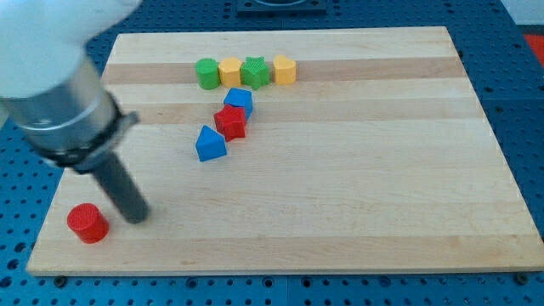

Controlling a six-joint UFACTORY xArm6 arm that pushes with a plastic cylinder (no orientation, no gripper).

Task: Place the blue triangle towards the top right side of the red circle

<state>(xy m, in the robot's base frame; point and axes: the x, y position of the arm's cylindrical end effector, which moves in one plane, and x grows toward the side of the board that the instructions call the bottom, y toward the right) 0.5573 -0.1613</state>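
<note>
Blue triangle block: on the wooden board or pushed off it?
On. The blue triangle block sits flat mid-board, touching the red star block, far from every edge. My tip is beside the red circle block.

Wooden board (357,170) under eight coloured blocks

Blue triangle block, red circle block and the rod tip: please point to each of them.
blue triangle block (210,144), camera view, its top face.
red circle block (87,221), camera view, its round top.
my tip (136,218), camera view, the rod's lower end.

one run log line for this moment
tip: right of red circle, apart | blue triangle: mid-board, beside red star | placement: not yet done
</note>
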